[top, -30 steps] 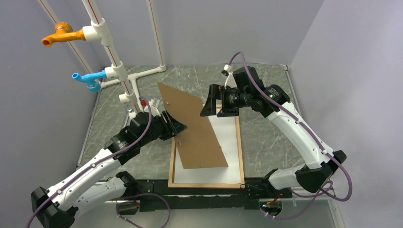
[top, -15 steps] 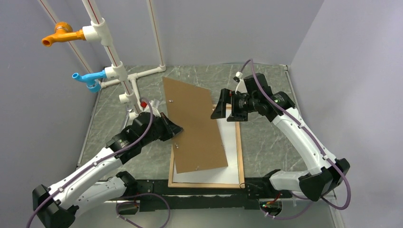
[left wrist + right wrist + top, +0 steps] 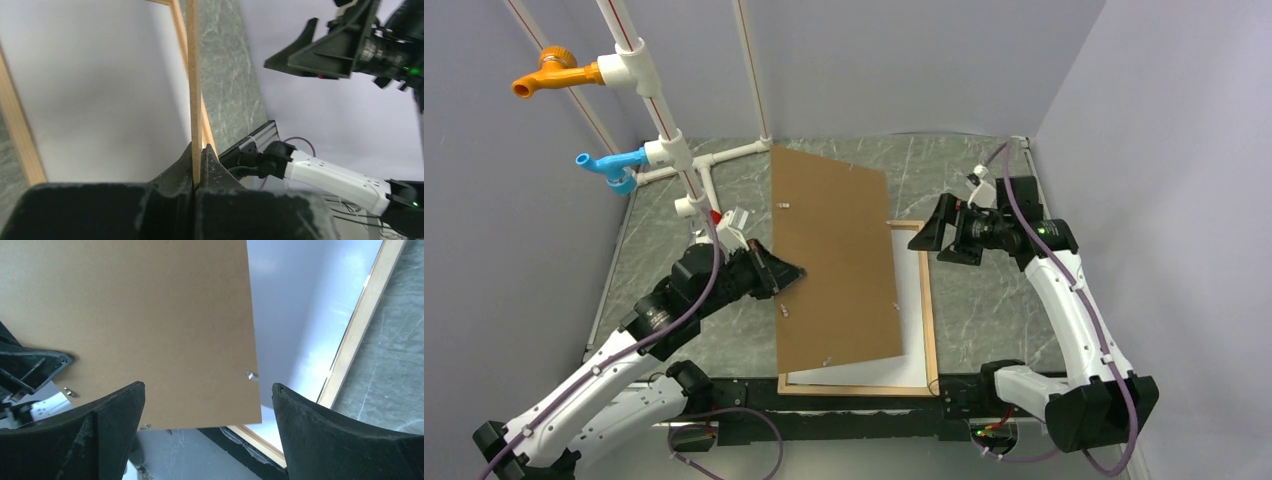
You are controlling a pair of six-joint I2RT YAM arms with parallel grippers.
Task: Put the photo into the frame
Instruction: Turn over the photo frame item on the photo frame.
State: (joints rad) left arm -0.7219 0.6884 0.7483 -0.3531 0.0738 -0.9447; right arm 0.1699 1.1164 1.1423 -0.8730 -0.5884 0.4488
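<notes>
The light-wood frame (image 3: 932, 320) lies flat on the table, and the photo (image 3: 911, 320) lies inside it with its white back up. My left gripper (image 3: 786, 272) is shut on the left edge of the brown backing board (image 3: 834, 260) and holds it tilted above the frame's left part. In the left wrist view the board (image 3: 193, 75) stands edge-on between my closed fingers (image 3: 199, 155), over the white photo back (image 3: 100, 90) and the frame (image 3: 20, 145). My right gripper (image 3: 931, 232) is open and empty, to the right of the board. Its view (image 3: 207, 390) shows the board (image 3: 140, 315), the photo (image 3: 295, 330) and the frame (image 3: 360, 325).
A white pipe stand with an orange tap (image 3: 544, 72) and a blue tap (image 3: 609, 168) rises at the back left. Grey walls close in the table on three sides. A black rail (image 3: 854, 400) runs along the near edge.
My right gripper has drawn back to the right, away from the board. The board has swung round in my left gripper and now lines up more closely with the frame's long side.
</notes>
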